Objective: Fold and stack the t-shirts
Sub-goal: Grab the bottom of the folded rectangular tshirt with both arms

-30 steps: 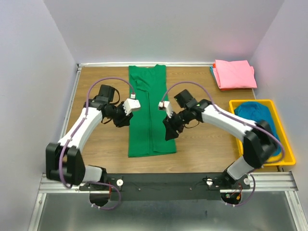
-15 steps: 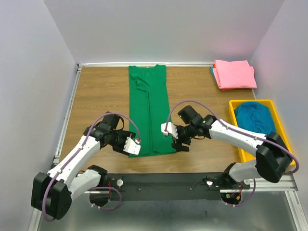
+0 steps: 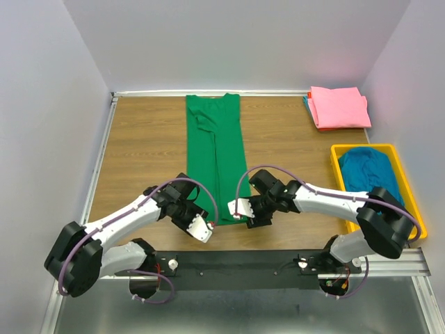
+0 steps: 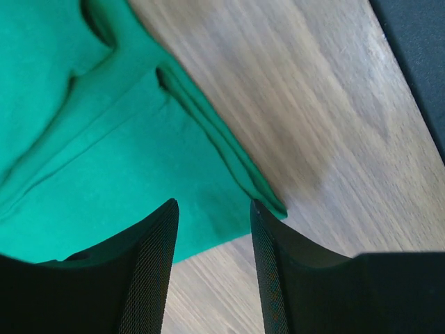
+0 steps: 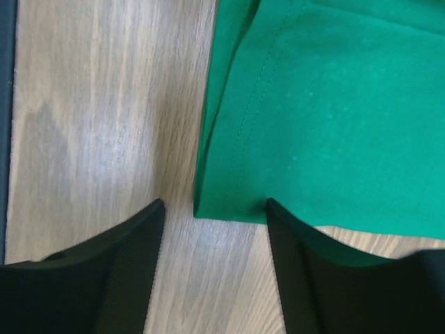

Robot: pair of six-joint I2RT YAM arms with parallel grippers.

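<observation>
Green t-shirt (image 3: 214,153) lay as a long narrow strip down the middle of the table (image 3: 146,139), running from 12 o'clock to 6 o'clock in the top view. At 4 o'clock we saw the yellow tray (image 3: 363,147) with the teal-blue t-shirt (image 3: 367,170) heaped in it, and at 1 o'clock the folded pink t-shirt (image 3: 338,106). The left gripper (image 3: 201,228) sat at the strip's 7 o'clock corner, and the right gripper (image 3: 240,209) at its 5 o'clock corner. From above we could not judge their jaws. The wrist views settled it: both pairs stood apart at a middling width, gripping nothing. The left wrist camera showed the layered hem corner between its fingers (image 4: 149,278); we could not tell whether they touched the cloth. The right wrist camera showed the stitched corner between its fingers (image 5: 125,271), with bare wood at 9 o'clock.
</observation>
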